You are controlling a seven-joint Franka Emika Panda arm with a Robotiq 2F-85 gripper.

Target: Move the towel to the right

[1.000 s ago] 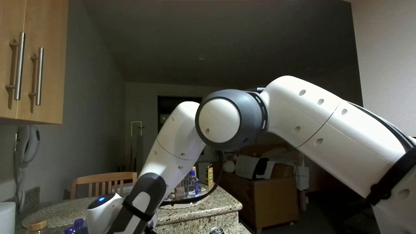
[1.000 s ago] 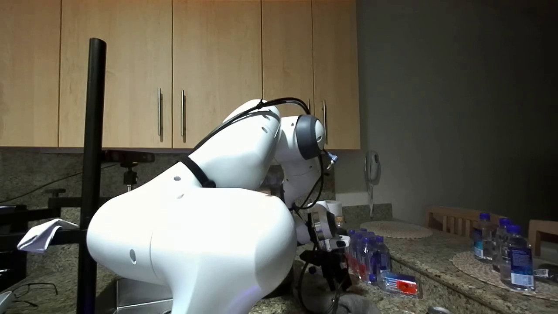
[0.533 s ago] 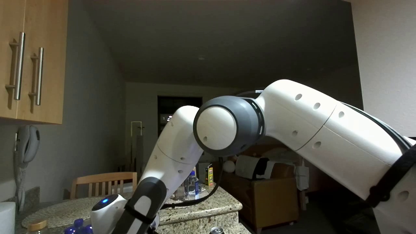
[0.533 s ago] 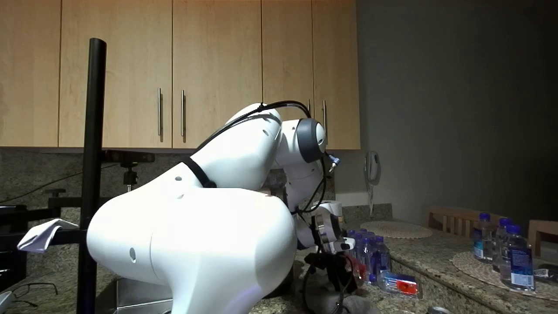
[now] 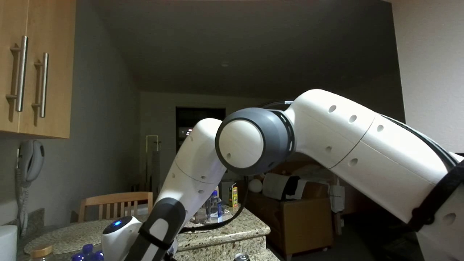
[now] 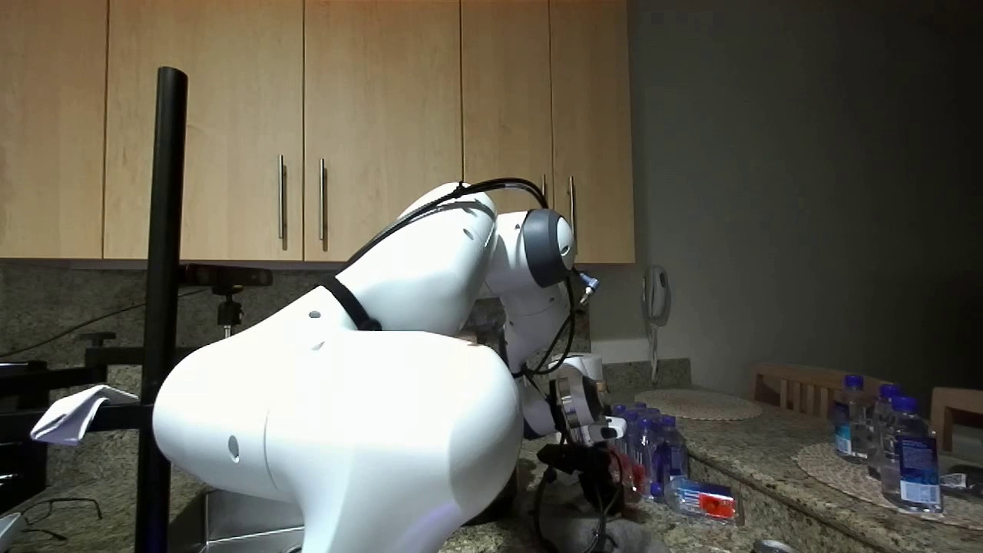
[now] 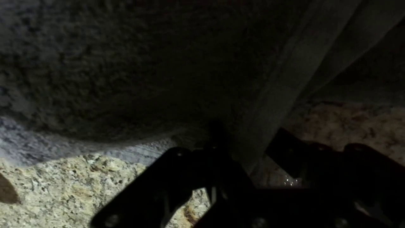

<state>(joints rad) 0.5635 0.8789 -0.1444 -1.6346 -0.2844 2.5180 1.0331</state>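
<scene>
Rumpled grey fabric towel (image 7: 95, 76) lying on the speckled beige granite counter (image 7: 79, 190), with the black two-fingered hand (image 7: 248, 136) at its edge. In the wrist view the fingers (image 7: 286, 152) stand apart, a fold of the towel between them; no firm hold is evident. The approach is judged complete; gripping, shifting to the right and release appear to remain. The intended resting place cannot be identified.

The speckled tan stone bench (image 7: 72, 186) has a low part and a high part. Down low are a gray cloth towel (image 7: 126, 79), clear plastic bottles with blue caps (image 6: 672, 453), one on its side, and a silver metal can (image 5: 241, 257). Up high lie two round woven tan mats (image 6: 699, 405).
</scene>
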